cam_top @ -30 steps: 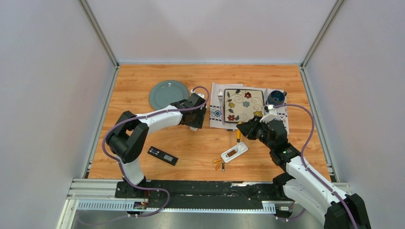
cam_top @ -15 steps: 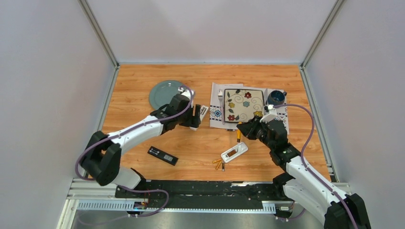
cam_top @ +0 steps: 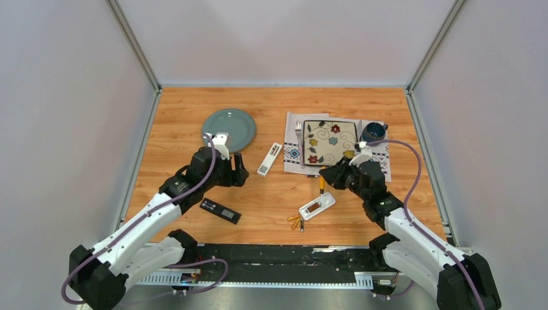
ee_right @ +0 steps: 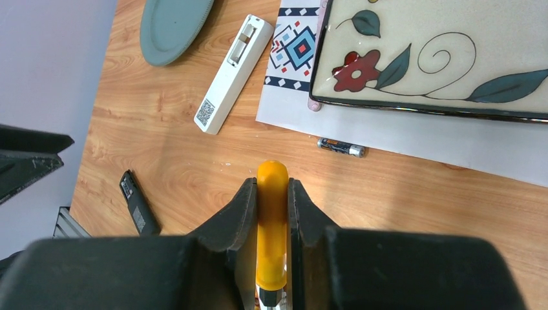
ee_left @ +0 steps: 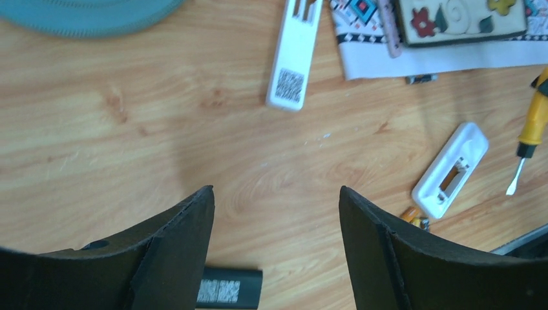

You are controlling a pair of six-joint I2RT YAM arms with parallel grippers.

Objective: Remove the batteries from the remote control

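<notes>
The left gripper (ee_left: pixel 274 194) hangs over the counter (cam_top: pixel 187 110) with its jaws released and nothing between them. The right gripper (ee_right: pixel 272 187) has its jaws clenched on the orange handle of the screwdriver (ee_left: pixel 534 119), whose blade points down near the smaller white housing (cam_top: pixel 316 206) with the open slot.

A few gold-orange batteries (cam_top: pixel 295 222) lie loose on the counter just beside that housing. A dark grey battery (ee_right: pixel 341 147) rests at the edge of the placemat (ee_right: pixel 452 145). The long white remote (cam_top: pixel 269 159) lies back-up between the teal plate (cam_top: pixel 228 128) and the placemat with its compartment uncovered; whether any cells sit inside cannot be told.

The loose cells look like the main hazard. They are round and free to roll, so a sweep of either arm, or the blade nudging the housing, could send them toward the near edge of the counter.

If the screwdriver is used to pry, its slim tip could slip. Nothing pins the light housing down, so it could skid, or a cell could be flicked away.

If the left jaws go for the long remote, they would meet a flat, light body lying flush on the wood. An off-centre close could spin it or shove it against the placemat. The black remote (cam_top: pixel 220 210) lies close under the left arm and could be knocked in passing.
</notes>
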